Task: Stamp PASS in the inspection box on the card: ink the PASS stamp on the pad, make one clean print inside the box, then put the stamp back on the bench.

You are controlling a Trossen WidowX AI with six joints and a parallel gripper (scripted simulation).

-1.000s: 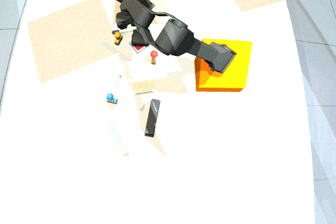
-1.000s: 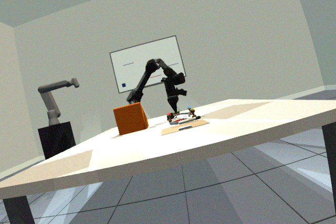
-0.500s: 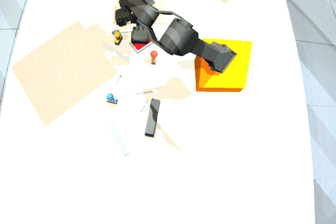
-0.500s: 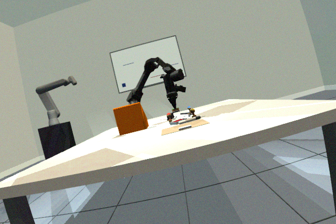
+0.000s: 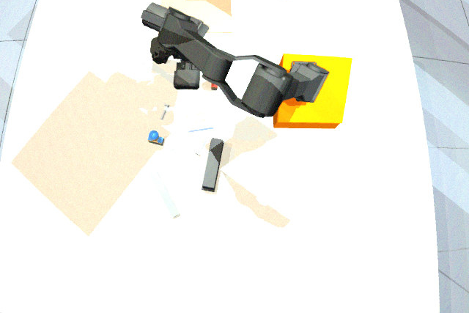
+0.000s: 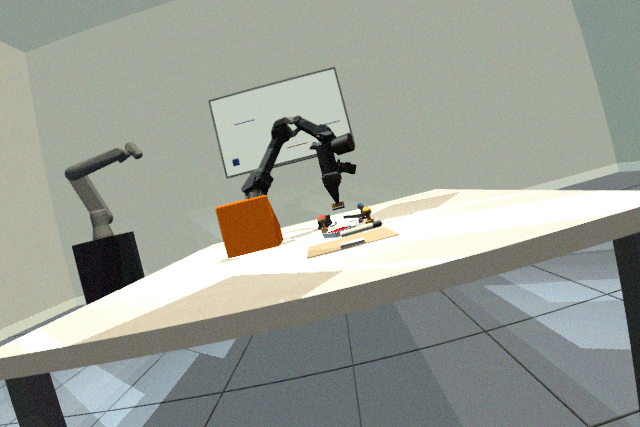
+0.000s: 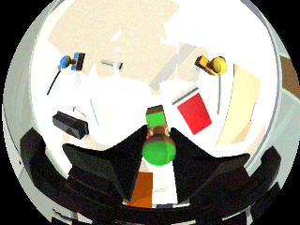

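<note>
My gripper (image 6: 337,198) (image 7: 158,132) is shut on a green-topped stamp (image 6: 337,205) (image 7: 158,154), held upright above the bench; its lettering is not visible. The arm hides the fingertips in the top view. The red ink pad (image 7: 194,112) (image 6: 338,230) lies open, to the right of the held stamp in the wrist view, and is hidden by the arm in the top view. The card is washed out against the white bench; a blue line (image 5: 200,129) (image 7: 95,112) and faint marks show left of the stamp in the wrist view. The inspection box cannot be made out.
A blue stamp (image 5: 153,135) (image 7: 74,61), a yellow stamp (image 7: 216,66) (image 6: 366,211) and a red stamp (image 5: 214,86) (image 6: 321,220) stand around. A black block (image 5: 212,166) (image 7: 70,125), a small grey tool (image 5: 164,111) (image 7: 112,64), a tan board (image 7: 241,103) and an orange box (image 5: 325,108) (image 6: 248,228) are also there.
</note>
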